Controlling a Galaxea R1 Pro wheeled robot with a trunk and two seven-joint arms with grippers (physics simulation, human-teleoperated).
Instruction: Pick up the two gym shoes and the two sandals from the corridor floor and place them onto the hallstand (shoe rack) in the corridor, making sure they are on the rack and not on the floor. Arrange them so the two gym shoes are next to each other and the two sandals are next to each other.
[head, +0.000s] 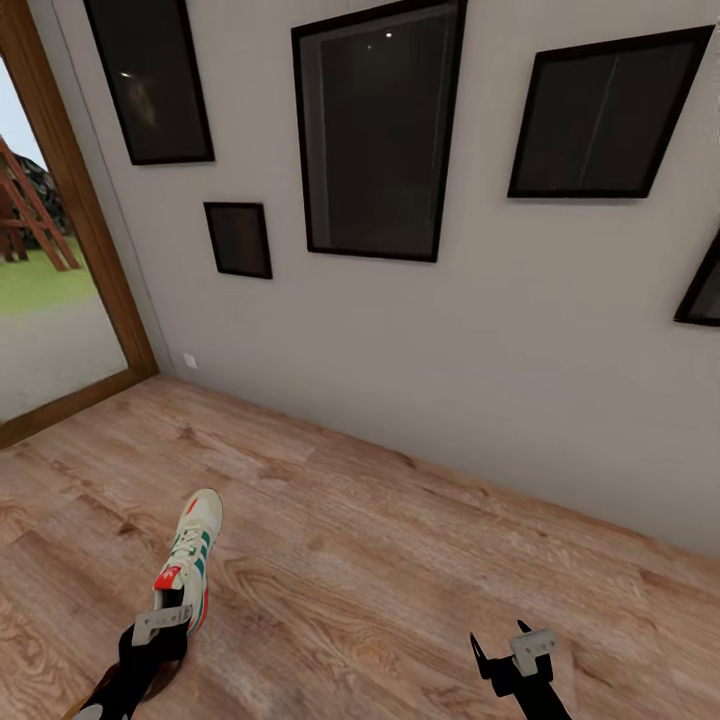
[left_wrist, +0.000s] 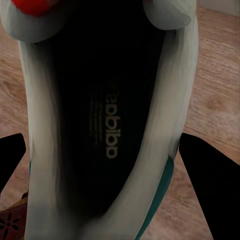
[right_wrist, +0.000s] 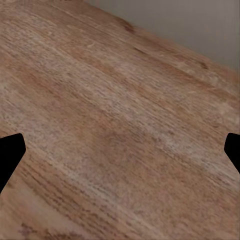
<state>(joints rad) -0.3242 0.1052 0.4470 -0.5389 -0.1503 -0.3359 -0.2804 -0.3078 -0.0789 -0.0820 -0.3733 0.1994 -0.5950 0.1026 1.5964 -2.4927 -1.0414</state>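
Observation:
One cream-white gym shoe (head: 192, 555) with green stripes and a red tongue patch points toe-away over the corridor floor (head: 380, 560) at the lower left. My left gripper (head: 160, 632) sits at its heel. In the left wrist view the gym shoe (left_wrist: 107, 125) shows its dark inside, and the black fingers (left_wrist: 210, 190) press against both sides of the heel. I cannot tell if its sole touches the floor. My right gripper (head: 500, 640) hangs open over bare planks at the lower right, its fingertips (right_wrist: 10, 155) wide apart. The hallstand is out of view.
A grey wall (head: 450, 380) with several black-framed pictures runs across the back. A wood-framed glass door (head: 60, 300) stands at the left. A small brown patterned thing (left_wrist: 10, 222) peeks in beside the shoe's heel.

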